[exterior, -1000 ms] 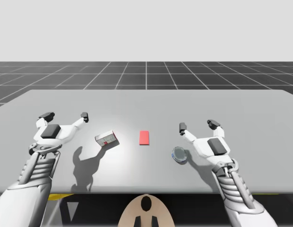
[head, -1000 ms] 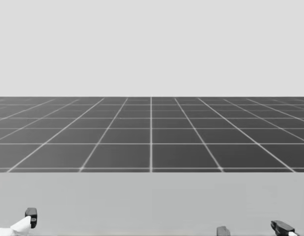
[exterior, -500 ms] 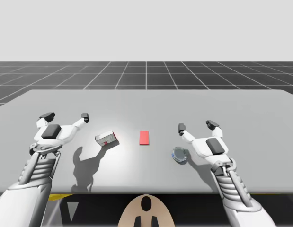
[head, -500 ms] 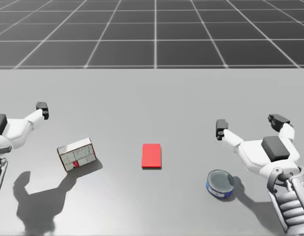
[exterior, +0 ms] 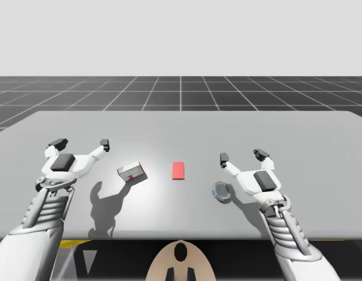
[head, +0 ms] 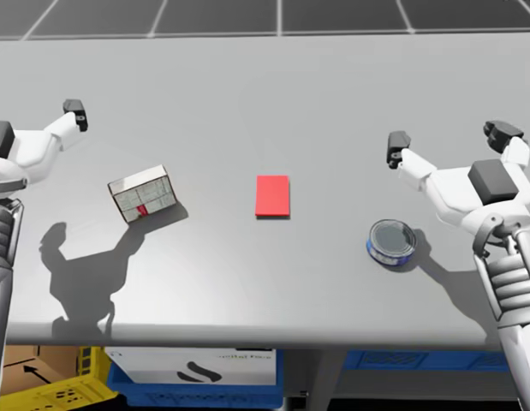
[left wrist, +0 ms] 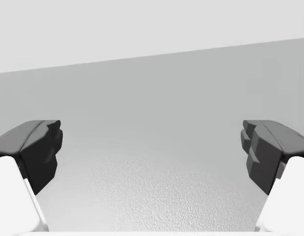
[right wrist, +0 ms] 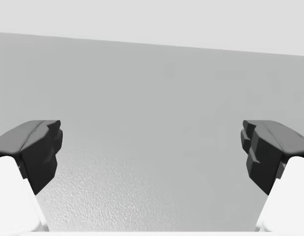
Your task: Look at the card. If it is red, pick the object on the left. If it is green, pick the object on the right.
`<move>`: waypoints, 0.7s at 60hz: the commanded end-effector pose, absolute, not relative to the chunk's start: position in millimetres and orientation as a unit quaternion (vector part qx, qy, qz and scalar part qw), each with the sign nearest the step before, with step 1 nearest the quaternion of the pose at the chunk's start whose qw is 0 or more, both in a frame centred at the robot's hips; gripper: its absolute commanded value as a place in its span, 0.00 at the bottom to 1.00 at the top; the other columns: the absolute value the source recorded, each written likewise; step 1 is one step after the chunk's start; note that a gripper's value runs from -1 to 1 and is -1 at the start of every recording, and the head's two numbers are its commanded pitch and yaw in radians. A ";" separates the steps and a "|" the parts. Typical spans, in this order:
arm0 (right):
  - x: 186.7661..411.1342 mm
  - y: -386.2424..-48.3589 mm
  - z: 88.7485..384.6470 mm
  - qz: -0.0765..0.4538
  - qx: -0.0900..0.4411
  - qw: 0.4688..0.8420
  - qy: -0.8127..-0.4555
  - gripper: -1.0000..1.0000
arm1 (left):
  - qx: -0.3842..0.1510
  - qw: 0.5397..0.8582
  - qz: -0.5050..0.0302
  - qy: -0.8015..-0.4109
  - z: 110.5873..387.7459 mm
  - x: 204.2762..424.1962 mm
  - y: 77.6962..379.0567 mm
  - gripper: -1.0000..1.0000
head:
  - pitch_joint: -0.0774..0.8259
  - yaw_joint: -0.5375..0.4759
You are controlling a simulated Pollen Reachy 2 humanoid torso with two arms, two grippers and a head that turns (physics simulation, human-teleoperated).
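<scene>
— White, spread and empty, my left gripper [exterior: 81, 143] is hovering left of the red card [exterior: 178, 170]; the box [exterior: 132, 172] is lying between them.
— I'm advising squaring it to the box's skewed sides first. Right gripper [exterior: 242, 155], right of the card, is idling splayed.

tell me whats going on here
Nothing is held yet. My left gripper and right gripper hover over the grey table, jaws open and empty. A red card lies in the middle, with a white box to its left and a short blue can to its right, by my right gripper. Red means the box is the one to pick.
</scene>
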State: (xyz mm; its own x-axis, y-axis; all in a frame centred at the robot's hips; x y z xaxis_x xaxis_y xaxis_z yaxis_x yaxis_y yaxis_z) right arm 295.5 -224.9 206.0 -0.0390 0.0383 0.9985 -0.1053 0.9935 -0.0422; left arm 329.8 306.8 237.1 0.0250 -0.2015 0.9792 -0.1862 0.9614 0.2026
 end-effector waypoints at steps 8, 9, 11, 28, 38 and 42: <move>294.8 -222.5 205.9 0.049 0.028 0.692 -0.720 0.00 | 0.139 0.702 -0.005 -0.698 237.5 329.5 306.2 0.00 | 0.84 0.63; 294.8 -222.5 205.9 0.049 0.028 0.692 -0.720 0.00 | 0.139 0.702 -0.005 -0.698 237.5 329.5 306.2 0.00 | 0.84 0.63; 294.9 -222.7 205.9 0.049 0.028 0.692 -0.719 0.00 | 0.139 0.703 -0.006 -0.698 237.2 329.7 306.0 0.00 | 0.85 0.67; 294.1 -221.1 205.4 0.050 0.028 0.693 -0.719 0.00 | 0.137 0.703 -0.008 -0.698 236.9 329.2 305.0 0.00 | 0.83 0.85; 294.1 -220.3 203.9 0.050 0.026 0.694 -0.718 0.00 | 0.091 0.722 -0.014 -0.686 243.1 322.5 296.4 0.00 | 0.83 0.87; 294.1 -219.3 202.4 0.051 0.026 0.695 -0.716 0.00 | 0.038 0.735 -0.012 -0.677 254.4 312.6 292.3 0.00 | 0.83 0.86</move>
